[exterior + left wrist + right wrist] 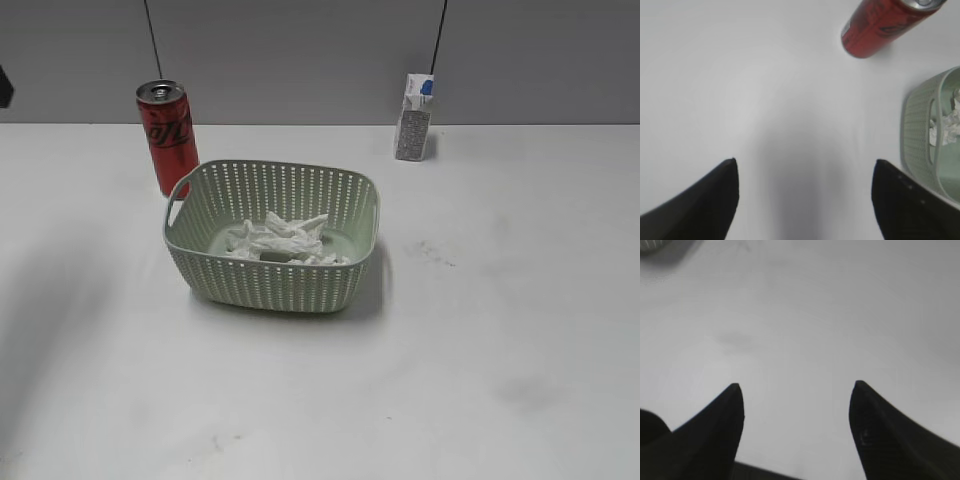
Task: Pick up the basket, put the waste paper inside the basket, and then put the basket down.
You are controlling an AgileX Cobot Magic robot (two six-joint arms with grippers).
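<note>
The pale sage-green basket (272, 282) stands on the white table, left of centre in the exterior view. Crumpled white waste paper (283, 240) lies inside it. In the left wrist view the basket (920, 145) shows at the right edge with waste paper (946, 127) in it. My left gripper (805, 162) is open and empty above bare table, left of the basket. My right gripper (796, 386) is open and empty above bare table; a corner of the basket (655, 245) shows at the top left. Only a tip of my left gripper shows in the exterior view, at the left edge.
A red soda can (168, 137) stands upright just behind the basket's left end; it also shows in the left wrist view (885, 22). A small white-and-grey carton with a blue cap (414, 117) stands at the back right. Faint smudges mark the table (430, 250).
</note>
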